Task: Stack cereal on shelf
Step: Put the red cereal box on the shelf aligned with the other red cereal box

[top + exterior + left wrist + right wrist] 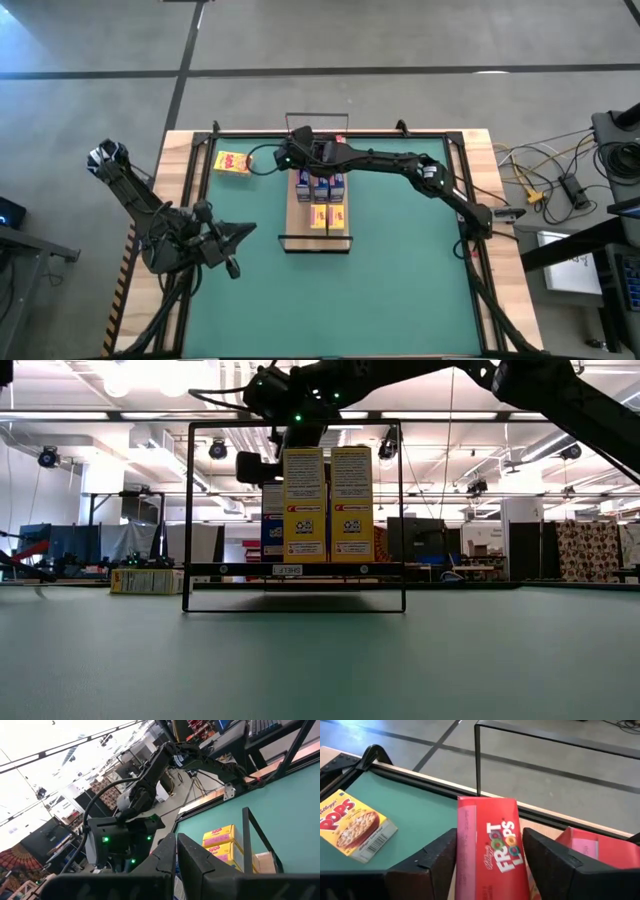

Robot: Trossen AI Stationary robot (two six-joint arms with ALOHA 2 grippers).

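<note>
Red box (492,852) upright between right gripper (490,865) fingers (437,857), slightly parted, grip unclear; left gripper (176,860) shut, empty.

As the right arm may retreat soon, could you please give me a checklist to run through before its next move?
1. Red box inside the right tool, at the shelf's far end: ok.
2. Red box released: cannot tell.
3. Yellow boxes at the shelf's front upright: ok.
4. Loose yellow box lies on the mat, clear of the right arm: ok.
5. Left tool shut, parked away from the shelf: ok.
</note>
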